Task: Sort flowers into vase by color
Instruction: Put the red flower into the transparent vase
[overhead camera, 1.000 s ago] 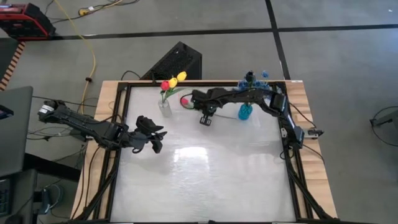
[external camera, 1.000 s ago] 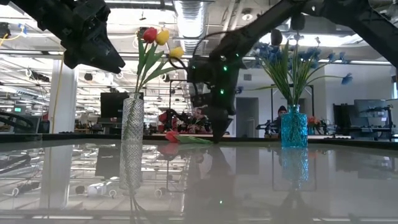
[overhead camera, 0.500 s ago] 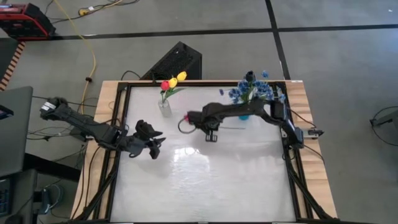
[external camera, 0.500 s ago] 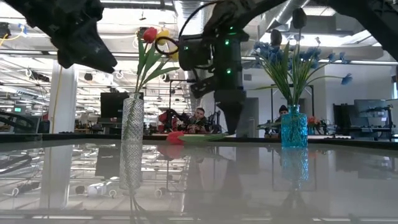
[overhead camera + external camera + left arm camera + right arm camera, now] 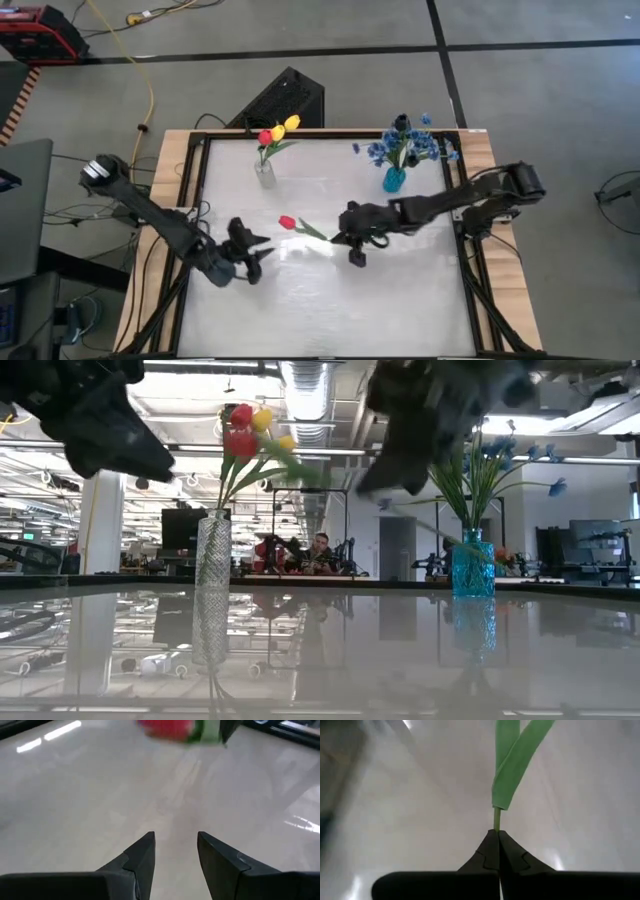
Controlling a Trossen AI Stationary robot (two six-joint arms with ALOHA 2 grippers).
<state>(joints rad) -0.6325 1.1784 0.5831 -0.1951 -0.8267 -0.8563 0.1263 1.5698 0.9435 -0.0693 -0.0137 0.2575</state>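
Note:
My right gripper point(image 5: 340, 238) is shut on a red tulip point(image 5: 287, 222) over the table's middle. The bud points toward the table's left, and the green leaves point(image 5: 512, 765) show just beyond the fingertips. My left gripper point(image 5: 175, 842) is open and touches nothing. It hovers left of the tulip, about midway between the table's front point(image 5: 256, 262) and back, and faces the blurred red bud point(image 5: 167, 730). A clear vase point(image 5: 265, 172) stands on the far side with red and yellow tulips point(image 5: 278, 132). A blue vase point(image 5: 394, 180) holds blue sprigs point(image 5: 420, 145) and a black-headed flower point(image 5: 401, 122). My right gripper pinches the tulip's thin green stem point(image 5: 496, 822) between its two fingers, just below the leaves. The fingers slant down from the table's right, and the stem runs on out of the fingertips in line with them. The tulip is lifted clear of the table point(image 5: 240, 442).
The glossy white table point(image 5: 330, 300) is framed by black rails, with wooden edges left and right. Both vases stand along the far edge. Cables and a black box point(image 5: 285, 98) lie on the floor beyond. People sit in the room behind point(image 5: 320, 550).
My right gripper has carried the red tulip from the table beside the clear vase toward the near edge, and it now hangs lifted clear. My left gripper has moved toward the near edge.

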